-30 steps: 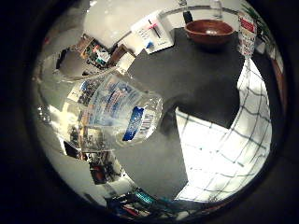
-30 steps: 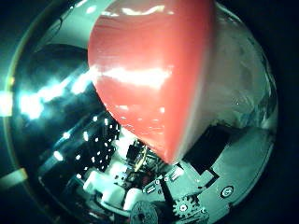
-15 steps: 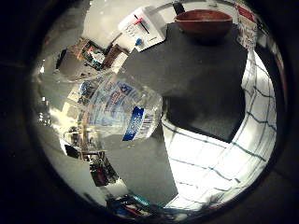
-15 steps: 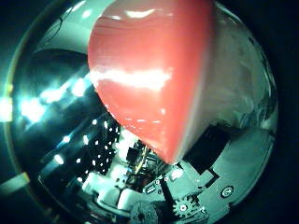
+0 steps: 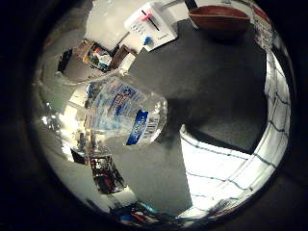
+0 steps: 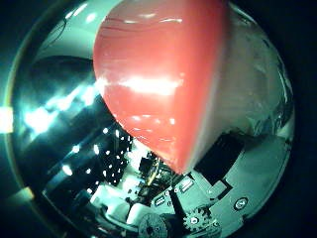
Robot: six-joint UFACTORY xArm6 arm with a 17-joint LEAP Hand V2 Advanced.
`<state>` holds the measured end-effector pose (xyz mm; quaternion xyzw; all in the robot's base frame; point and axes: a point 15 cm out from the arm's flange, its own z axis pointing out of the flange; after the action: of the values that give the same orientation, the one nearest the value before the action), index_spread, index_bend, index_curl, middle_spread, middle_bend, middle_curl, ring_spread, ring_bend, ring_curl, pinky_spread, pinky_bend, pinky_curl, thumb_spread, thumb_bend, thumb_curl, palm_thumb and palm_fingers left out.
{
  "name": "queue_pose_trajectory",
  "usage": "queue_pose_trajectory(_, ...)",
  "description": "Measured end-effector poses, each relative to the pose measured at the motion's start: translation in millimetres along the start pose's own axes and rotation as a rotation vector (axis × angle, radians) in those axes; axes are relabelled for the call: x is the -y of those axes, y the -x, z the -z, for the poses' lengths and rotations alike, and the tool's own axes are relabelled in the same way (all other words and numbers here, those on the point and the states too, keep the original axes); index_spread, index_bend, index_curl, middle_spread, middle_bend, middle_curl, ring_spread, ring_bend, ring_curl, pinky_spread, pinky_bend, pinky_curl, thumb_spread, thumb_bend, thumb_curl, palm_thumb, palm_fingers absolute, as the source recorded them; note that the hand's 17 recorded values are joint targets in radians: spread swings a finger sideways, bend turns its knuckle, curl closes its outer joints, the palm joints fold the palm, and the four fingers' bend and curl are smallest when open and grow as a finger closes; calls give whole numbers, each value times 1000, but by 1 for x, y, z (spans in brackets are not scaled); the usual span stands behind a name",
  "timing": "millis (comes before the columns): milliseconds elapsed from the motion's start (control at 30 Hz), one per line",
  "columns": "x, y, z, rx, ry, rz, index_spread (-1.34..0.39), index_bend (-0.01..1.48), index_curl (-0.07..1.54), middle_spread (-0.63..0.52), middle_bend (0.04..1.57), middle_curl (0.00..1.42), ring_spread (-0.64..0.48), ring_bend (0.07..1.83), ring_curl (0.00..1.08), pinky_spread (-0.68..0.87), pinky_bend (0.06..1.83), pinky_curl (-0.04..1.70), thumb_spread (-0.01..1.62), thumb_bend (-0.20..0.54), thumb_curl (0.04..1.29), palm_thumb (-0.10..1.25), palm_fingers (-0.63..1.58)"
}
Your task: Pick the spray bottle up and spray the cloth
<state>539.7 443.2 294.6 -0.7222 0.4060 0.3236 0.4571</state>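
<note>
in the little-finger-side view, a clear plastic spray bottle with a blue and white printed label [image 5: 126,115] is seen close to the palm, raised above a dark grey table top [image 5: 216,91]. its body fills the left half of this view, and its base end with the label's barcode is turned toward a white cloth with a thin dark grid pattern [image 5: 231,163] that is spread on the table. the bottle's long axis is judged to run at a slant across the palm, with the base toward the cloth and the head end away from it, out of this view. farther off on the table, a brown rounded bowl [image 5: 219,18] and a white flat box with a pink mark [image 5: 151,24] are seen, well apart from the cloth.

in the thumb-side view, a glossy red rounded part [image 6: 158,84], taken to be the bottle's spray head, is pressed very near the lens. white, black and geared parts of the hand [image 6: 198,208] are seen beside it. whether the fingers are curled round the bottle cannot be told from either view.

for the step in hand, the nozzle is best turned toward the cloth before the trigger is pressed, and the bottle is best kept steady so that the spray is not thrown onto the bare table.
</note>
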Motion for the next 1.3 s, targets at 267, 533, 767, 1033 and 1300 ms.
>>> queue_pose_trajectory(267, -7, 3, 5, 33, 32, -7, -296, 712, 813, -170, 1093, 833, -238, 1223, 805, -239, 941, 1264, 1153, -27, 532, 831, 908)
queue_pose_trajectory(533, -28, 11, 3, 59, 124, 5, -340, 323, 766, -151, 844, 753, -189, 1128, 686, -405, 787, 1032, 1129, -20, 498, 758, 435)
queue_pose_trajectory(767, -35, 11, 6, 26, 158, 28, -327, 194, 523, -8, 386, 485, 14, 545, 411, 175, 463, 783, 1093, -27, 440, 709, -46)
queue_pose_trajectory(1033, -47, 3, 13, -32, 223, 46, -300, 128, 320, 115, 200, 365, 145, 346, 301, 370, 359, 534, 1049, -27, 364, 653, -40)
queue_pose_trajectory(1300, -54, 14, 29, -35, 266, 67, -298, 135, 238, 160, 175, 308, 170, 308, 279, 380, 396, 438, 1030, -27, 323, 622, -54)
